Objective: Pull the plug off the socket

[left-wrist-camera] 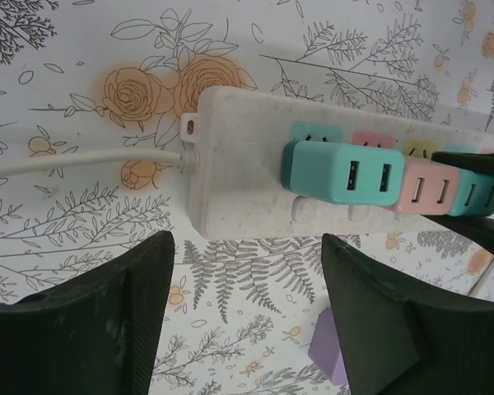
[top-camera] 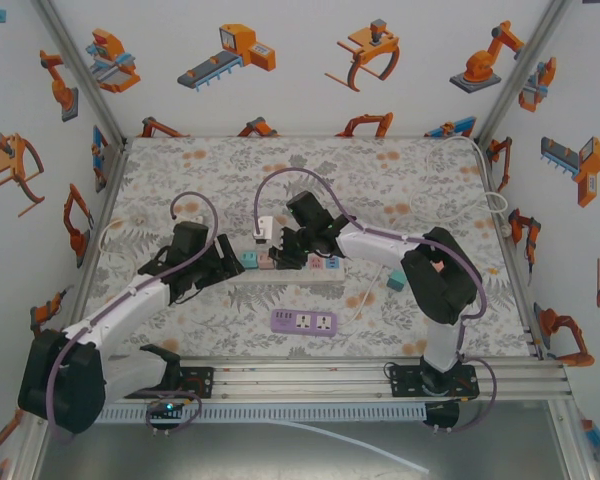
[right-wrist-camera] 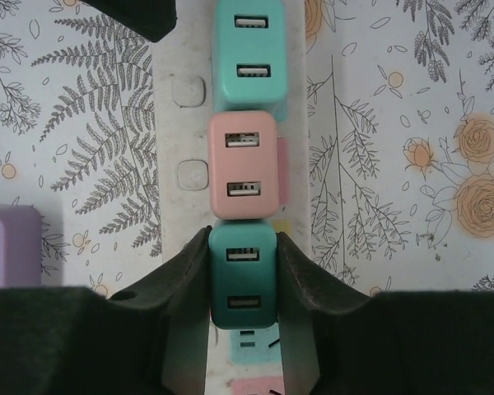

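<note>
Clamping boxy dark-teal plug [right-wrist-camera: 243, 284], right tool [right-wrist-camera: 243, 245].

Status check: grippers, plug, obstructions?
Right gripper clamped on dark teal plug, seated in white strip. Left gripper open, hovering at strip's cord end. Pink plug tight alongside.

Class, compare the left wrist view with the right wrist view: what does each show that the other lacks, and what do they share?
Left wrist: the end of the white power strip where its cable enters, and the left gripper open, holding nothing. Right wrist: a close view of the right gripper shut on the dark teal plug. Both: the strip, the light teal plug, pink plug and dark teal plug in the right gripper.
</note>
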Available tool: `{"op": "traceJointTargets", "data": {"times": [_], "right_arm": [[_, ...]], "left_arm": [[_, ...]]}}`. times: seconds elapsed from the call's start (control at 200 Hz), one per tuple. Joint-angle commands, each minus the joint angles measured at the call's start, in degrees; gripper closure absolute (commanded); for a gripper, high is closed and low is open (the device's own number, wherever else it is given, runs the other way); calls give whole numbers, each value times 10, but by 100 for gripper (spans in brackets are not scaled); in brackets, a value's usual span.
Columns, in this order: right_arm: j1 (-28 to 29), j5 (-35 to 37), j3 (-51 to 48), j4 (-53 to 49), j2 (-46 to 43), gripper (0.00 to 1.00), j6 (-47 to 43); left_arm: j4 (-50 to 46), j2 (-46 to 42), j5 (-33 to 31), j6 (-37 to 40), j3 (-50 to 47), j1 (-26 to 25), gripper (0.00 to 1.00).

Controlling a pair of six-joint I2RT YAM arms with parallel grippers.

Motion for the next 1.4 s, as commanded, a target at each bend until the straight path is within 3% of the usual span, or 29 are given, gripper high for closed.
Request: {"op": "traceJointTargets", "data": {"times": [0.0, 0.18, 0.816, 1.102, 1.392], "right_arm": [[3, -21, 16, 8, 7, 75, -14], [3, -32, 19, 13, 7, 81, -15], [3, -69, 18, 41, 5, 83, 8], [3, -70, 31, 43, -12, 86, 23], [3, -64, 35, 45, -25, 89, 32]], "left_arm": [[24, 24, -2, -6, 2, 4, 36], [45, 71, 0, -2, 7, 4, 37], [63, 134, 41, 15, 2, 2, 47], [4, 135, -36, 17, -18, -28, 48], [-10, 125, -67, 18, -21, -38, 48]]}}
